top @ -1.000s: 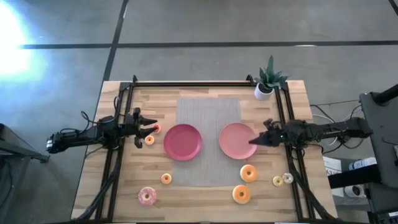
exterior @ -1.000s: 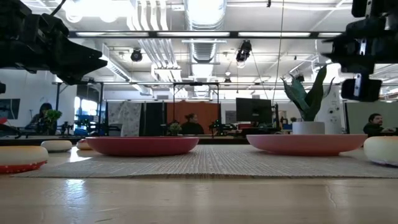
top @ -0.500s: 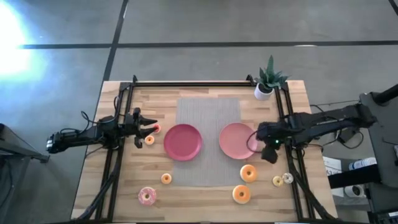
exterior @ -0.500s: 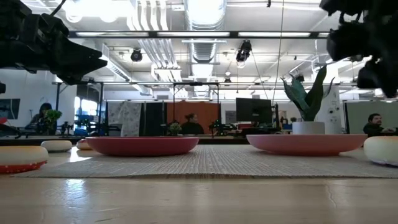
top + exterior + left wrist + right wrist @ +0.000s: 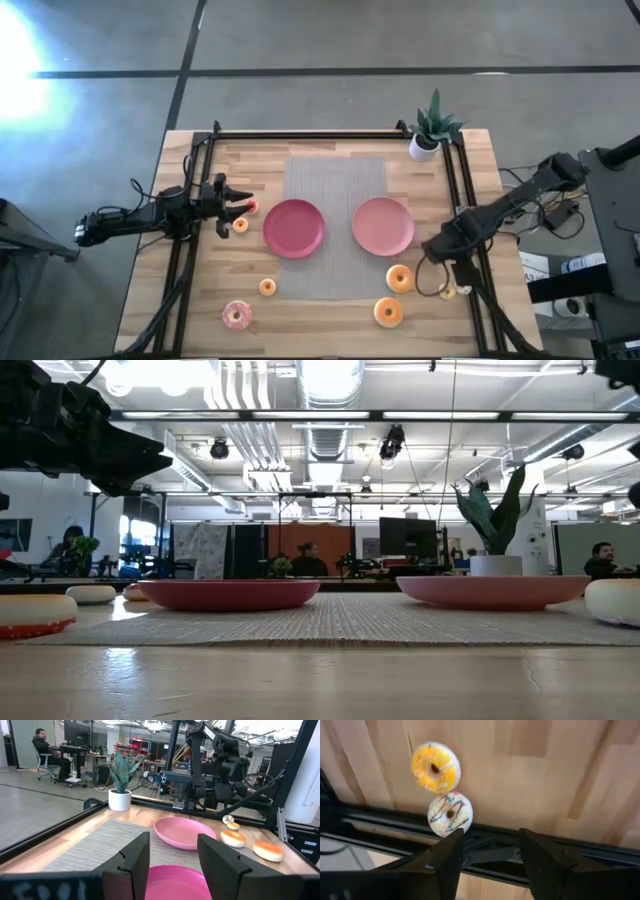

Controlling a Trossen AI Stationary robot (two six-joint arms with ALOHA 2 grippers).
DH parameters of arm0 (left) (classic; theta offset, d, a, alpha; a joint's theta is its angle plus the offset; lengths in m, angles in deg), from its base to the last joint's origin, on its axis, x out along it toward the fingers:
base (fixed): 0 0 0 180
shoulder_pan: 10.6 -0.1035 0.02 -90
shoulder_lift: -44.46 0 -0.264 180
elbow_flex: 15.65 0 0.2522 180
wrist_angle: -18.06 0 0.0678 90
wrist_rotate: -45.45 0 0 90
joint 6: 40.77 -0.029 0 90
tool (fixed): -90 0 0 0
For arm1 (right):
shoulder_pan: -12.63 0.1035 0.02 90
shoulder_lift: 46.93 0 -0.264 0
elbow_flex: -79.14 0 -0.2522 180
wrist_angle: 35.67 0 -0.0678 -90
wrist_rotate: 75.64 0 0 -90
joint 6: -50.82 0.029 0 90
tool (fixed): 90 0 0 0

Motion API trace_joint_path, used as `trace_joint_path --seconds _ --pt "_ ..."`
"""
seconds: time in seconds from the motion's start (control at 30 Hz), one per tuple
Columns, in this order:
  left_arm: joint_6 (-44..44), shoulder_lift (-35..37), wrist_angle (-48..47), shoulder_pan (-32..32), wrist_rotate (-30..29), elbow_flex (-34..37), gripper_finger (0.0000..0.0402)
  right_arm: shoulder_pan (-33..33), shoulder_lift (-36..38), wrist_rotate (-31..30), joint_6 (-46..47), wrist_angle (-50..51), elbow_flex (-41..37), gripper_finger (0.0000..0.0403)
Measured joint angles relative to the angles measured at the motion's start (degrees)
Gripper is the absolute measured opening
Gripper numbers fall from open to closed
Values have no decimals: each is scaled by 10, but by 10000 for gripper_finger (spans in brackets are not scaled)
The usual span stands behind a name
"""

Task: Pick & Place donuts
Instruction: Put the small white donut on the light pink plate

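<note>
Several small toy donuts lie flat on the wooden table. A yellow donut (image 5: 436,767) and a white donut with dark drizzle (image 5: 450,813) lie near the right frame rail. My right gripper (image 5: 490,855) hangs open above them, pointing down, and touches neither; the high view shows it there too (image 5: 447,272). Two large orange donuts (image 5: 400,278) (image 5: 388,312) lie near the front. At the left, my left gripper (image 5: 243,208) waits level and open beside a red donut (image 5: 251,207) and a small orange donut (image 5: 240,225).
Two pink plates (image 5: 294,228) (image 5: 382,225) rest on a grey mat (image 5: 335,175) at the table's middle. A potted plant (image 5: 432,128) stands at the far right corner. A pink donut (image 5: 237,316) and a small orange one (image 5: 267,287) lie front left. Black frame rails (image 5: 470,290) run along both sides.
My right gripper has left the light pink plate's right rim and swung toward the table's near right. It has tipped from level to pointing steeply down and now hangs over the yellow and white donuts. In the low view it has moved out of the picture.
</note>
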Motion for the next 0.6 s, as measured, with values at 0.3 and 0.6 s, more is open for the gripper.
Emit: trace_joint_path --seconds 0.3,0.6 --pt "0 0 0 0 0 0 139 53 -125 14 19 -38 -1 178" --pt "0 0 0 0 -2 0 139 66 -222 43 7 -75 -4 178"
